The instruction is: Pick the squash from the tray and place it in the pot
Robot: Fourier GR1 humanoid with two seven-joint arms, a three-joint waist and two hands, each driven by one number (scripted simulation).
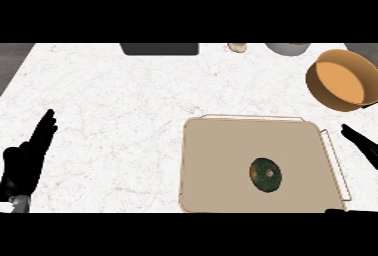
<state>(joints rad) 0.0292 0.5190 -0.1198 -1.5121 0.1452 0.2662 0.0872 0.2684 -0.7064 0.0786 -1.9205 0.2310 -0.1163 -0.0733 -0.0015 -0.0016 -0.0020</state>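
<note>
Head view: squash (266, 174) on tray (221, 150); pot (341, 80) holds nothing; both hands' fingers straight.

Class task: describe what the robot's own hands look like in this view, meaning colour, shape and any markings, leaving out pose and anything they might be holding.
Both hands are plain black with slim, tapering fingers and no visible markings or cables. The left hand shows most fully, with a small patch of pale grey forearm under it at the view's lower edge. Of the right hand only dark, pointed fingers show at the right edge.
</note>
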